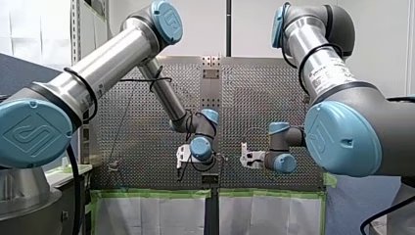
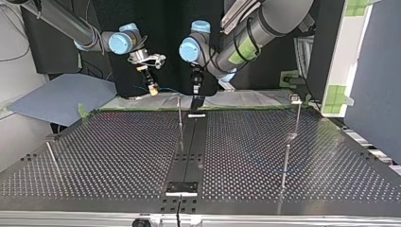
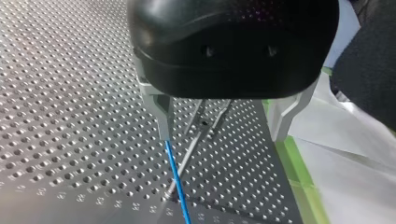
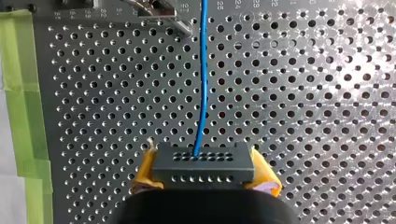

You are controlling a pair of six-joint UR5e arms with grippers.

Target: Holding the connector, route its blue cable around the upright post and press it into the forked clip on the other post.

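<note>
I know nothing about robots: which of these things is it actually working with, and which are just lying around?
In the job: connector, held in my right gripper; blue cable; upright post; second post, both on the perforated table.
Just lying about: green tape; grey-blue sheet beside the table.

Silver arms (image 1: 117, 51) carry blue joint caps (image 1: 32, 132) and black cables (image 1: 87, 85).
</note>
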